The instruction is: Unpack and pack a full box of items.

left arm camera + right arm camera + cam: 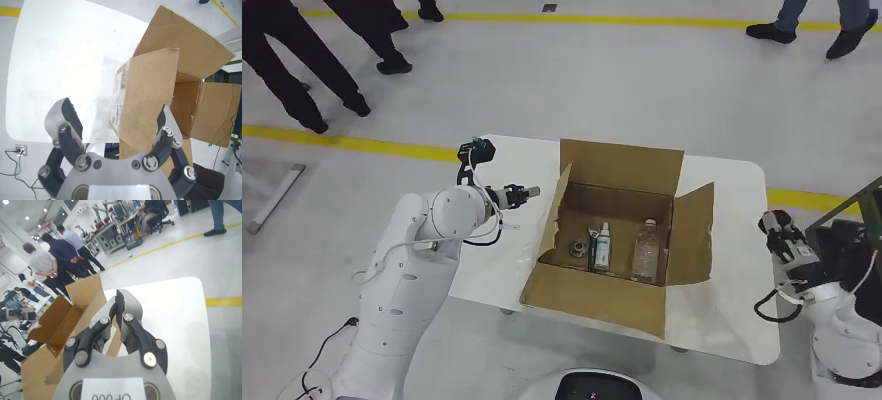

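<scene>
At the near edge of the smooth white table (722,310), which has rounded corners, a brown cardboard box (592,295) stands open with its front flap folded down and outward. Its corrugated walls are creased, and the right flap is torn along one edge. Lying on the box floor side by side are a small round grey piece (573,247), a slim white bottle (603,246) and a taller clear plastic bottle (646,250). The back flap stands upright behind them.

The left gripper (115,105) hangs over the table just beside the box's left flap. Its ribbed black pads (71,113) are spread wide on grey metal fingers, with nothing between them. The right gripper (117,300) is near the table's right edge, apart from the box. Its dark pads (119,302) are pressed together and hold nothing.

Beyond the table lies a pale glossy floor (642,80) crossed by a yellow line (362,145).
</scene>
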{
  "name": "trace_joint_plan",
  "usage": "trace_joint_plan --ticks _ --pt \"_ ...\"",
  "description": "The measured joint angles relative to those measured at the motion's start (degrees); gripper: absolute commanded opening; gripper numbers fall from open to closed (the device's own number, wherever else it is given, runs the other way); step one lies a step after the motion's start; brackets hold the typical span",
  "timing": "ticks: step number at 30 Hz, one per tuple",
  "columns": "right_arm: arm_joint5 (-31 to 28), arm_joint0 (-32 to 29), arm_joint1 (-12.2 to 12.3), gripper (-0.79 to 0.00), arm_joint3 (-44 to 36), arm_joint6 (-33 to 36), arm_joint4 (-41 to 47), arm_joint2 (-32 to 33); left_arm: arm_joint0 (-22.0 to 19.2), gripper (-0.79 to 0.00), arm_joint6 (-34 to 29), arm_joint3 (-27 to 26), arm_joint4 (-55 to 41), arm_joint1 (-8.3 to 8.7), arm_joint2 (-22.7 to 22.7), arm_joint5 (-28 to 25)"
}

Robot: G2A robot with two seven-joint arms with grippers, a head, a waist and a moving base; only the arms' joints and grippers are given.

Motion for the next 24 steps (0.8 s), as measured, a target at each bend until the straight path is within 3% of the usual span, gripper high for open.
trace_joint_plan --ticks 6,13,18,22,23,24 --pt "-2.1 5.0 -0.5 -0.785 5.6 1.8 1.3 -10.0 0.0 0.000 0.0 0.0 0.0 0.00 0.0 0.0" --pt "-7.9 9.7 -0.4 -0.785 6.0 4.9 0.9 -15.6 0.0 0.000 0.0 0.0 0.0 0.00 0.0 0.0" --pt "-11.9 12.0 0.2 -0.785 6.4 13.1 -0.8 -18.5 0.0 0.000 0.0 0.0 0.0 0.00 0.0 0.0" --pt "-11.7 14.1 0.5 -0.785 6.7 17.9 -3.8 -21.3 0.0 0.000 0.0 0.0 0.0 0.00 0.0 0.0" --pt "-11.4 14.3 0.5 -0.785 6.7 18.1 -4.0 -21.7 0.0 -0.058 0.0 0.0 0.0 0.00 0.0 0.0" --pt "-10.7 14.5 0.5 -0.785 6.7 18.7 -4.2 -22.1 0.0 -0.185 0.0 0.0 0.0 0.00 0.0 0.0"
